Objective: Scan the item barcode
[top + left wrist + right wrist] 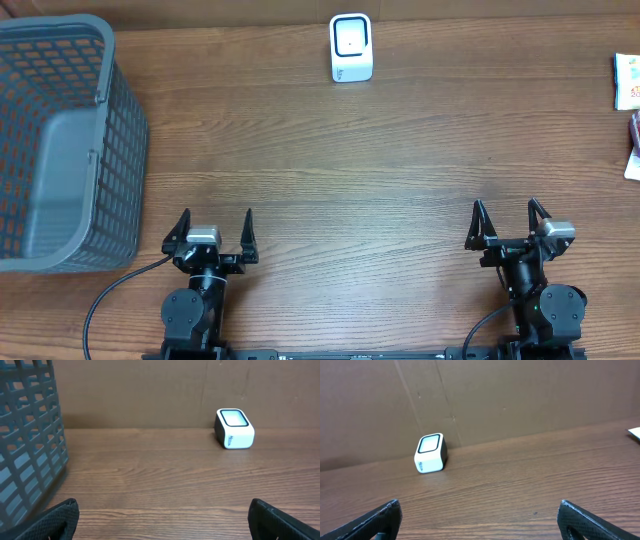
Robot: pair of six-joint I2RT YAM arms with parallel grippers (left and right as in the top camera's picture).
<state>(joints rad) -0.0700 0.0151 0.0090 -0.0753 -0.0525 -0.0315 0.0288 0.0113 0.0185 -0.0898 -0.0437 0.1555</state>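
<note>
While both arms sit at the near edge of the wooden table [330,170], neither has hold of anything. The left gripper [216,215] stands with its jaws spread wide, nothing between them but bare wood. The right gripper [507,207] is spread just as wide and is likewise empty.

The barcode scanner [351,47], a small white box with a dark-rimmed window, stands at the far side of the table, roughly midway between the two arms and well apart from both. In the wrist views it sits just in front of a brown cardboard wall [150,390].

A white packet [628,82] with orange print lies at the far right edge of the table, cut off by the frame. It is perhaps a snack wrapper, though the lettering is too small to read. Just nearer than it lies a darker item [634,140], also cropped.

A grey mesh basket [120,150] stands at the far left, beyond the left arm.
</note>
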